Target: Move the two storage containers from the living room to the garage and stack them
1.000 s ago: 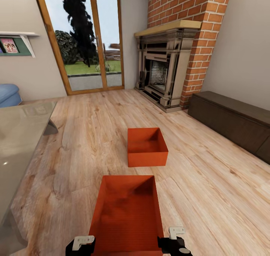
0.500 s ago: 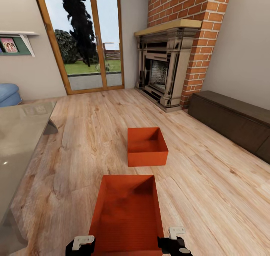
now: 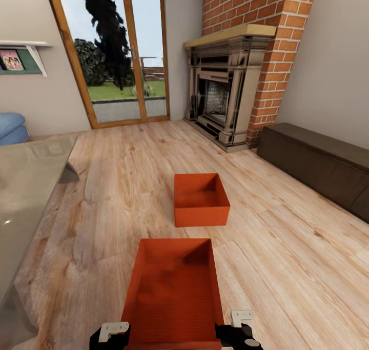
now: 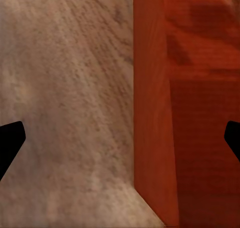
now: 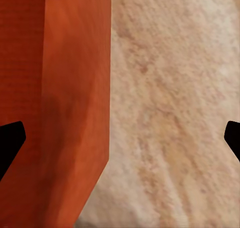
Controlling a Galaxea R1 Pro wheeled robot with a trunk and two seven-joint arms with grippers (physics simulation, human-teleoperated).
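Two orange-red storage containers sit on the living room's wood-plank floor. The near storage container (image 3: 174, 293) lies right in front of me and the far storage container (image 3: 201, 199) stands a little beyond it. My left gripper (image 3: 110, 333) is at the near bin's left wall and my right gripper (image 3: 240, 325) at its right wall. In the left wrist view the left gripper (image 4: 121, 140) is open, with the bin's wall (image 4: 152, 118) between its fingers. The right gripper (image 5: 121, 140) is open too, straddling the opposite wall (image 5: 75, 113).
A glass-topped table (image 3: 31, 186) fills the left side. A dark low cabinet (image 3: 318, 160) runs along the right wall. The brick fireplace (image 3: 225, 99), a glass door (image 3: 118, 53) and a blue sofa (image 3: 10, 127) stand at the back. Wood floor (image 3: 287, 247) surrounds both bins.
The head view has crept very slightly. The containers and both grippers keep their places.
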